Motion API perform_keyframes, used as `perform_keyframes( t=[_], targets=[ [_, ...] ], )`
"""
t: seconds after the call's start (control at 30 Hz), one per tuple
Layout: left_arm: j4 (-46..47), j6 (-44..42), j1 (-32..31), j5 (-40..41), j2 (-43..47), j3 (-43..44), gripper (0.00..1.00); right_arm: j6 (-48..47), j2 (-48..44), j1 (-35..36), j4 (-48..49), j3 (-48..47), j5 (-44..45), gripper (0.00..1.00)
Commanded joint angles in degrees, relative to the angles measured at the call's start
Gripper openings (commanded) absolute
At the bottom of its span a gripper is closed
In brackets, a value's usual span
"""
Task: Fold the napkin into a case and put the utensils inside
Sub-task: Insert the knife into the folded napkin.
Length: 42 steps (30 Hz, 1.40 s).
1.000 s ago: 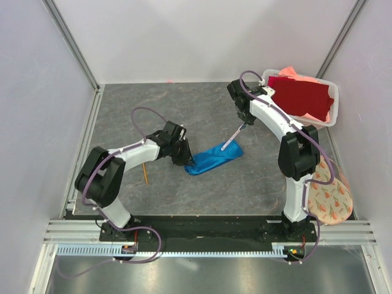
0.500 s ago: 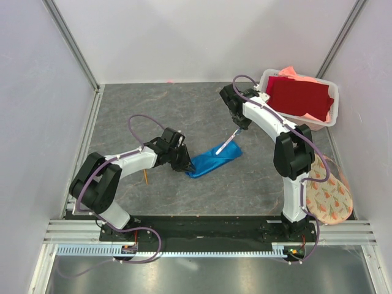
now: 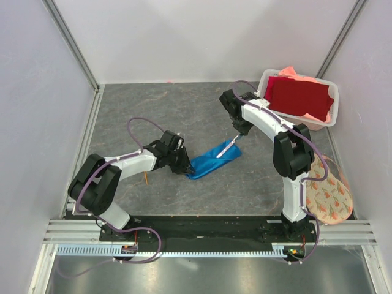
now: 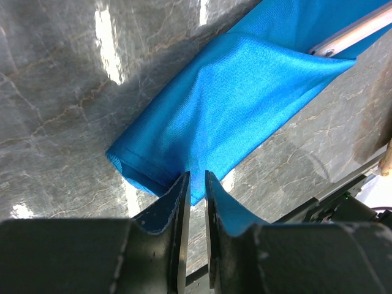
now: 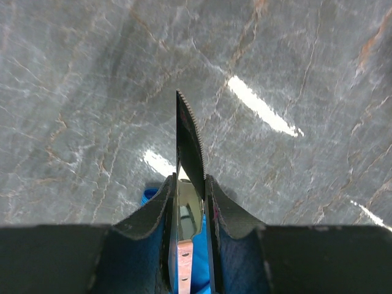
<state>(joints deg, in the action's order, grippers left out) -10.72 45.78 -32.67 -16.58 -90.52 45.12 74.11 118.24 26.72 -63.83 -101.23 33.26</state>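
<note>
The bright blue napkin (image 3: 213,159) lies on the table folded into a narrow case (image 4: 245,92). My left gripper (image 3: 184,165) is at its left end. In the left wrist view the left gripper (image 4: 196,179) stands nearly closed with its tips on the cloth, nothing pinched between them. My right gripper (image 3: 237,133) is shut on a utensil, a knife (image 3: 225,148) with a serrated blade (image 5: 191,138) and a copper handle (image 4: 355,33). The handle end rests on the case's right half; I cannot tell if it is under a layer. An orange-brown stick (image 3: 146,177) lies by the left arm.
A white basket (image 3: 334,119) at the back right holds a dark red cloth (image 3: 300,98) over a salmon-pink one (image 3: 294,73). A round floral mat (image 3: 334,199) lies beside the right arm's base. Grey walls and metal rails enclose the table.
The right arm has swung left and lowered the knife, so its handle end now lies on the napkin. The left gripper has drawn slightly down-left, still at the napkin's left end.
</note>
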Motion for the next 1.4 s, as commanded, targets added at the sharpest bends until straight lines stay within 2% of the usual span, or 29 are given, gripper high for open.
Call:
perform_keyframes(
  t=[0.0, 0.57, 1.2, 1.27, 1.37],
  targets=[
    [2.0, 2.1, -0.8, 1.4, 2.4, -1.2, 0.22, 3.1, 0.2, 1.1, -1.1, 0.9, -2.9, 0.10],
    [3.4, 3.9, -3.1, 3.0, 2.9, -2.5, 0.22, 10.4, -1.8, 4.2, -4.0, 5.0, -9.8, 0.14],
    [4.2, 5.4, -5.0, 3.9, 2.8, -2.9, 0.22, 14.9, -2.6, 7.6, -2.5, 9.0, -15.8, 0.18],
    [4.1, 4.6, -5.0, 3.2, 4.2, -2.4, 0.22, 14.8, -3.0, 7.5, -2.2, 9.8, -15.3, 0.19],
    [-0.7, 2.7, -4.9, 4.2, 8.5, 0.5, 0.26, 14.7, -3.6, 7.5, -1.9, 10.5, -14.6, 0.20]
  ],
)
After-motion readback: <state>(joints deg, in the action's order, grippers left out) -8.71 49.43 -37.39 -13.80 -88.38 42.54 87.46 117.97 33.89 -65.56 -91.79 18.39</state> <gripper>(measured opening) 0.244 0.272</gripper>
